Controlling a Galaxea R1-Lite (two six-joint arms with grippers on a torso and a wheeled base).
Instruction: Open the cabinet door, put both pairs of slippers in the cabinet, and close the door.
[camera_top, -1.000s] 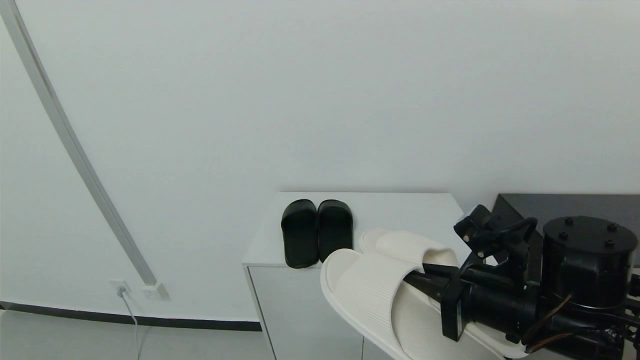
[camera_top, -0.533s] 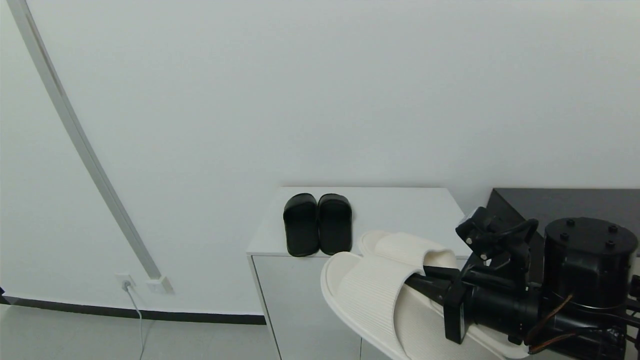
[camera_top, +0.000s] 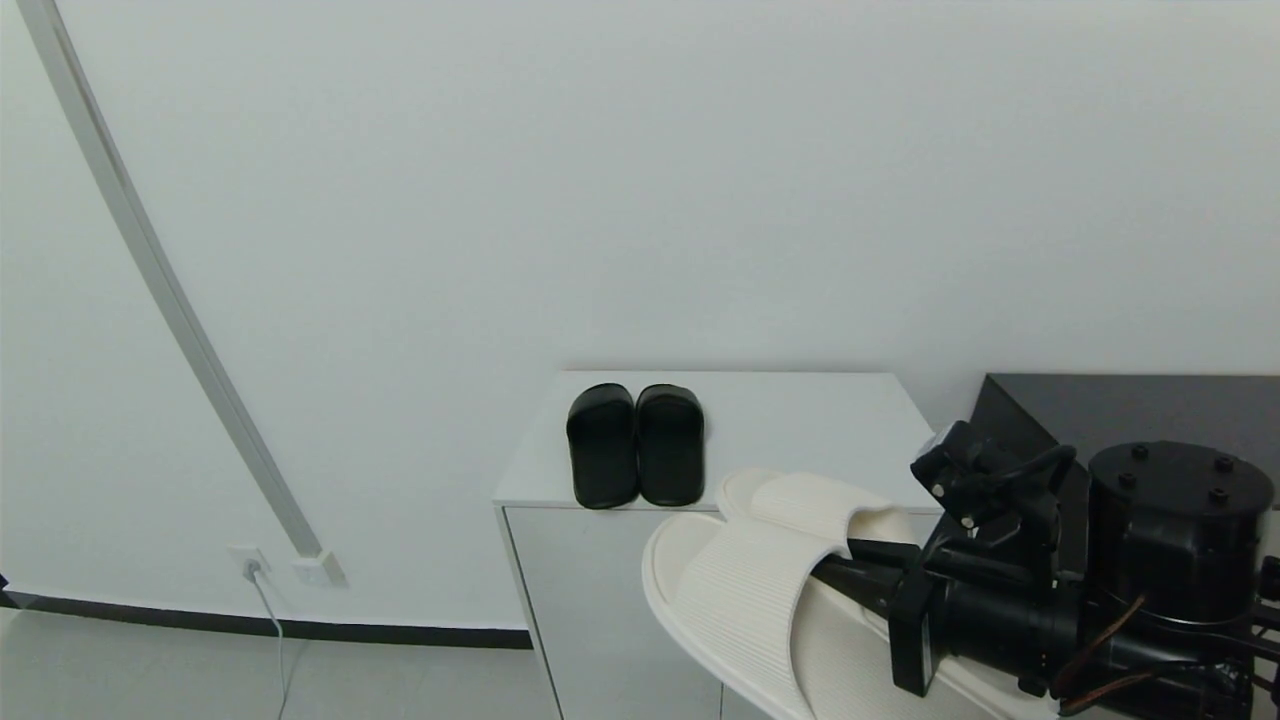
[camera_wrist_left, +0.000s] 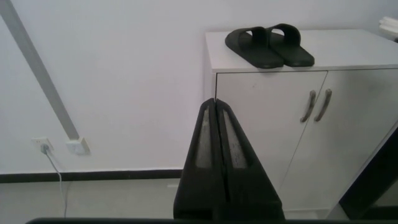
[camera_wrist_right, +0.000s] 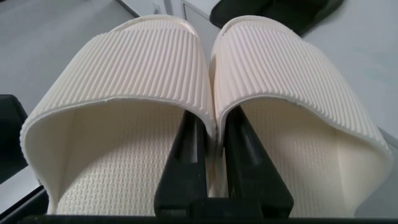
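Note:
A pair of black slippers (camera_top: 635, 445) (camera_wrist_left: 269, 45) lies side by side on top of the white cabinet (camera_top: 800, 410), near its front left edge. The cabinet's two doors (camera_wrist_left: 273, 137) are closed, with their handles (camera_wrist_left: 316, 106) at the middle. My right gripper (camera_top: 850, 565) (camera_wrist_right: 211, 134) is shut on the pair of white ribbed slippers (camera_top: 740, 590) (camera_wrist_right: 155, 68). One finger is inside each slipper, and the inner straps are pinched together. It holds them in the air in front of the cabinet's right part. My left gripper (camera_wrist_left: 216, 101) is shut and empty, low and in front of the cabinet's left side.
A dark, low piece of furniture (camera_top: 1130, 400) stands against the cabinet's right side. On the left wall a grey strip (camera_top: 150, 270) runs down to a socket with a cable (camera_top: 245, 572). There is bare floor (camera_wrist_left: 93, 193) left of the cabinet.
The head view has shifted a little, so the cabinet sits higher in the picture. The right gripper with the white slippers has sunk slightly. The black slippers lie as before.

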